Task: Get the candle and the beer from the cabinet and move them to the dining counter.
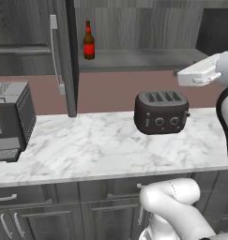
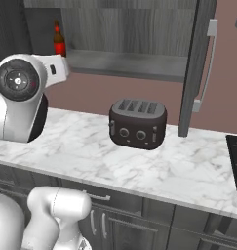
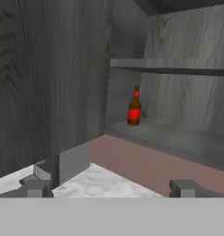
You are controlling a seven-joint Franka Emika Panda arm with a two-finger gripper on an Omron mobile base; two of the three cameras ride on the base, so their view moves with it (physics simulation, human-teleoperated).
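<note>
A dark grey wood-grain wall cabinet (image 1: 68, 56) stands open, its door with a long silver bar handle (image 1: 54, 51) swung outward. On its lower shelf the slim dark brown beer bottle (image 1: 89, 41) stands upright, brown-topped; its red label carries no writing that can be read. Below, a black four-slot toaster (image 1: 161, 111) sits on the white marble counter (image 1: 101, 150). The gripper (image 3: 111, 188) is spread wide, holding nothing, well apart from the bottle.

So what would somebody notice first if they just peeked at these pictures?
Probably the beer, a dark bottle with a bright red label, standing upright and alone on the bottom shelf of the open cabinet. Next, the black toaster sitting on the marble counter below it. The robot's end effector is open, facing the bottle from a distance.
</note>
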